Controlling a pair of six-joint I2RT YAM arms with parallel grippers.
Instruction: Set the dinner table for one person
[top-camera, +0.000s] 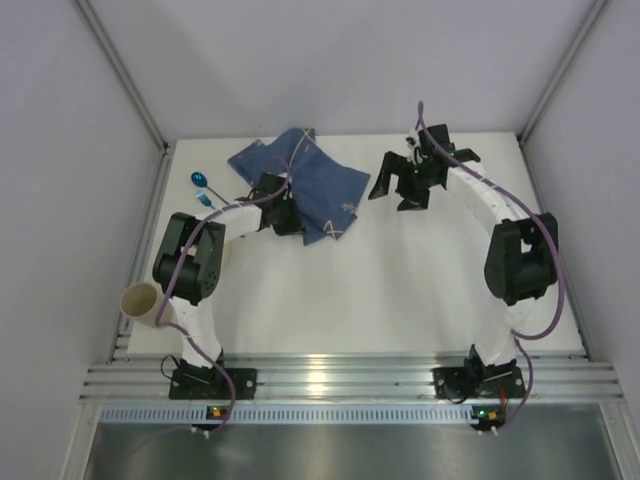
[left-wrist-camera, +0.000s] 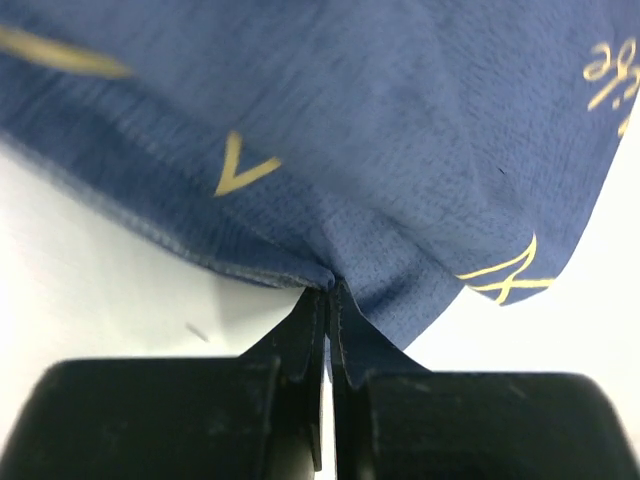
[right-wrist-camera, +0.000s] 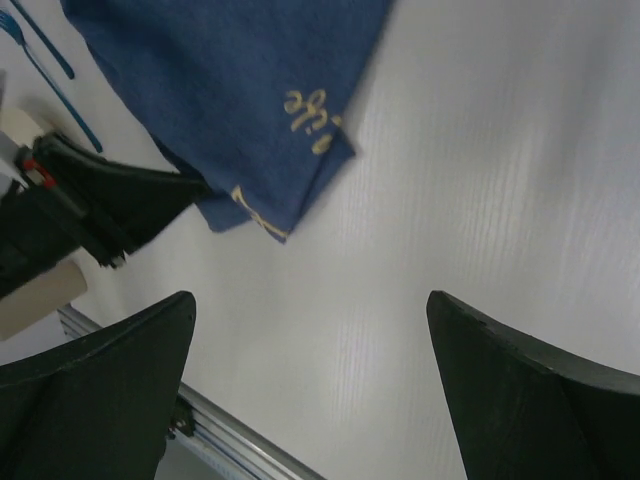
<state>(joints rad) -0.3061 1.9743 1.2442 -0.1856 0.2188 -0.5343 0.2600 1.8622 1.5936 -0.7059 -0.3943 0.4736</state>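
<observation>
The dinner table (top-camera: 380, 290) is a plain white tabletop. A dark blue cloth mat (top-camera: 300, 175) with cream drawings lies rumpled and partly folded at the back centre-left. My left gripper (top-camera: 284, 214) is shut on the mat's near edge. In the left wrist view the closed fingertips (left-wrist-camera: 330, 292) pinch a fold of the mat (left-wrist-camera: 380, 130), which lifts off the table (left-wrist-camera: 90, 270). My right gripper (top-camera: 400, 188) hangs open and empty to the right of the mat. Its wide-apart fingers (right-wrist-camera: 308, 297) stand above bare table (right-wrist-camera: 480, 150), with the mat (right-wrist-camera: 230, 80) beyond them.
A blue spoon (top-camera: 200, 180) and blue fork (top-camera: 206, 198) lie at the back left, also in the right wrist view (right-wrist-camera: 50, 80). A beige cup (top-camera: 140, 300) stands upright by the left arm's base. White walls enclose the table on three sides.
</observation>
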